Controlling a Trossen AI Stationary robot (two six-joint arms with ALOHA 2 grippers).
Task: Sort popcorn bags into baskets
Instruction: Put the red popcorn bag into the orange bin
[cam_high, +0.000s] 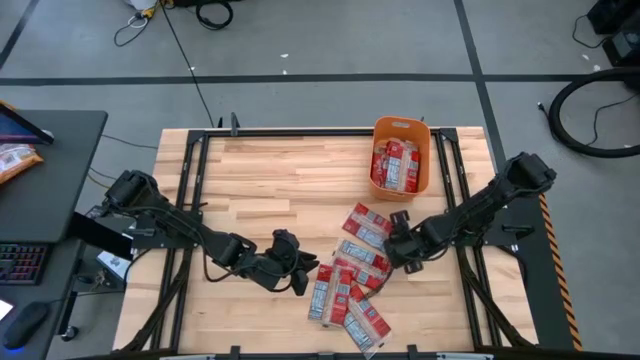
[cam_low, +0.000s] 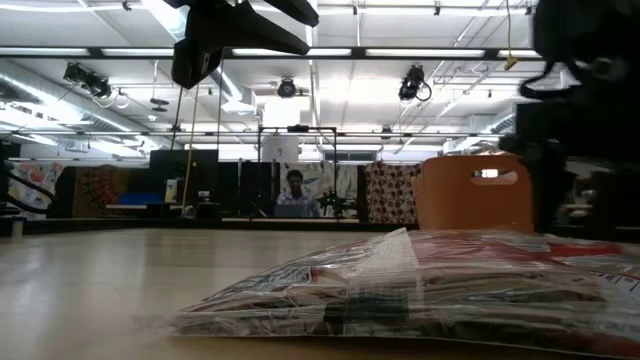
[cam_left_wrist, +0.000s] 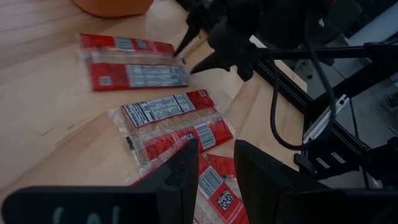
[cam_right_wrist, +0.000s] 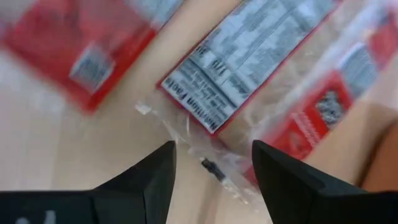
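Note:
Several red popcorn bags with white label panels lie flat on the wood table in a loose pile (cam_high: 348, 285); the nearest fills the low view (cam_low: 400, 290). More bags sit inside the orange basket (cam_high: 401, 155) near the table's far edge, also in the low view (cam_low: 475, 192). My right gripper (cam_high: 392, 248) (cam_right_wrist: 211, 177) is open and low over the pile's right side, its fingers on either side of a bag's clear sealed end (cam_right_wrist: 208, 158). My left gripper (cam_high: 300, 278) (cam_left_wrist: 216, 180) is open a little at the pile's left side, high above the table. My right gripper comes slanting down from the table's right at the clear end (cam_left_wrist: 181, 62) of a bag lying flat on the table. The fingertips (cam_left_wrist: 186, 48) stand right at that end, and I cannot tell whether they touch it.
The black frame rails (cam_high: 190, 200) run along both sides of the table. Bare wood (cam_high: 280, 180) lies left of the basket and far of the pile. A desk with a keyboard (cam_high: 20, 262) stands beyond the table's left edge.

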